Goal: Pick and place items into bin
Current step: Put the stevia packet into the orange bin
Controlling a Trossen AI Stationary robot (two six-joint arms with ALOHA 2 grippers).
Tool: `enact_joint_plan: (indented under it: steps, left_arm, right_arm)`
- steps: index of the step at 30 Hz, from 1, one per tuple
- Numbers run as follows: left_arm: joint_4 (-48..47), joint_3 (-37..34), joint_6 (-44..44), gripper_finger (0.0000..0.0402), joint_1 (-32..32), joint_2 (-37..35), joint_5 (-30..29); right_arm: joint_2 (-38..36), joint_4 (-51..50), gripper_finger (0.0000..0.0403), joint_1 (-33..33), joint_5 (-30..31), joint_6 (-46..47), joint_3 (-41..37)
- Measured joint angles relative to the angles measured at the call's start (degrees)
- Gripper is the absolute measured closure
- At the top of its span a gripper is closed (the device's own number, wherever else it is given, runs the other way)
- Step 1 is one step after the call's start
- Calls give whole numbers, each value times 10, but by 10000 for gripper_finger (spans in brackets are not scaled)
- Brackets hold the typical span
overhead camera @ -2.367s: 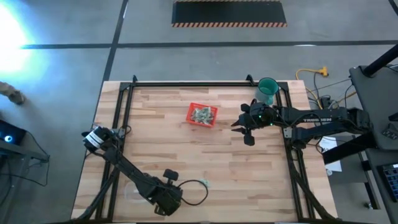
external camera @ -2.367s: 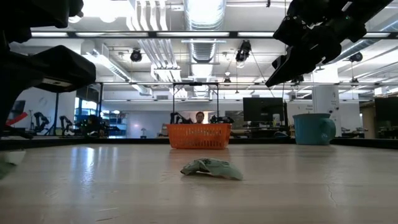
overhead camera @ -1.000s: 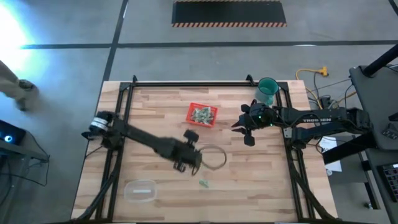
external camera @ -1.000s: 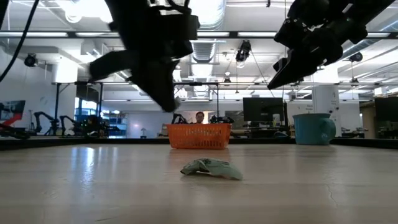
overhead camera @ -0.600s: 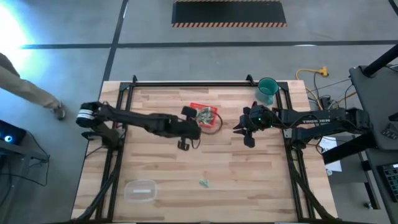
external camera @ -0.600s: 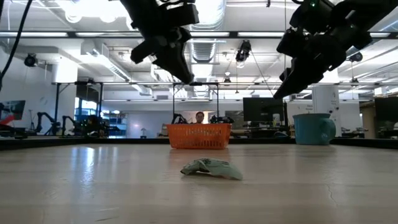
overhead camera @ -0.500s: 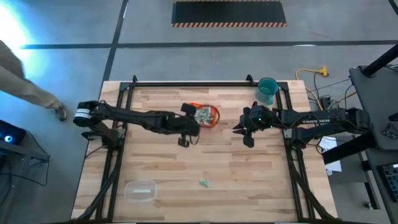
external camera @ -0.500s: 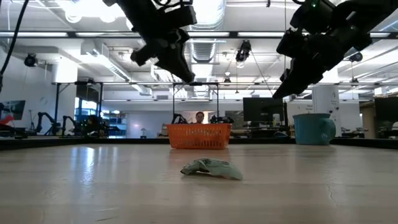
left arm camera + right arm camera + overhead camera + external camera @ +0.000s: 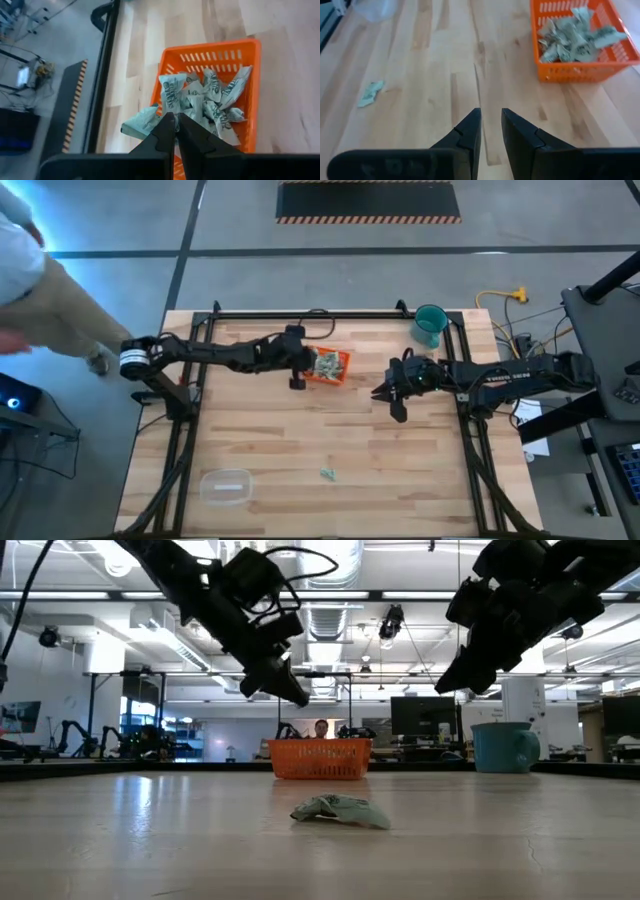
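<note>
The orange tray [image 9: 326,366] sits at the table's far middle, holding several pale-green and white wrappers [image 9: 210,97]. My left gripper [image 9: 303,367] hovers at the tray's left wall, shut on one wrapper [image 9: 141,122]; the low view shows it raised well above the table [image 9: 293,693]. One more wrapper [image 9: 327,474] lies flat on the wood near the near edge [image 9: 340,810]. My right gripper [image 9: 392,400] hangs in the air right of the tray, narrowly open [image 9: 490,116] and holding nothing. My left gripper pinches a pale-green wrapper between its two fingertips [image 9: 169,122], at one end of the piece. The rest of the wrapper [image 9: 137,124] sticks out sideways from the fingers. It is lifted clear, just outside the tray's rim [image 9: 159,107].
A teal cup [image 9: 430,323] stands at the far right corner. A clear rounded container [image 9: 226,486] lies near the near left corner. Black frame rails [image 9: 205,350] run along the table's sides. A person [image 9: 40,290] is moving just beyond the left edge. Bare wood lies between the tray and the loose wrapper.
My left arm has swung from the table's near side toward the far edge and now stands at the tray's left wall, a little lower than half a second ago. My right gripper has shifted slightly toward the near edge. A person has walked in at the left.
</note>
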Motion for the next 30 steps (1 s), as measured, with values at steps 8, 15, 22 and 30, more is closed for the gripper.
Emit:
enact_joint_plan:
  steps: [8, 15, 22, 30]
  left_arm:
    - [7, -5, -45, 401, 33, 4, 47]
    - [40, -3, -51, 401, 36, 19, 48]
    - [46, -3, -62, 385, 44, 19, 50]
    - [48, -3, -63, 300, 44, 19, 49]
  right_arm:
    - [0, 19, 335, 21, 1, -3, 0]
    - [0, 19, 335, 21, 1, -5, 0]
    - [0, 19, 335, 21, 1, -5, 0]
    - [0, 19, 335, 21, 1, -5, 0]
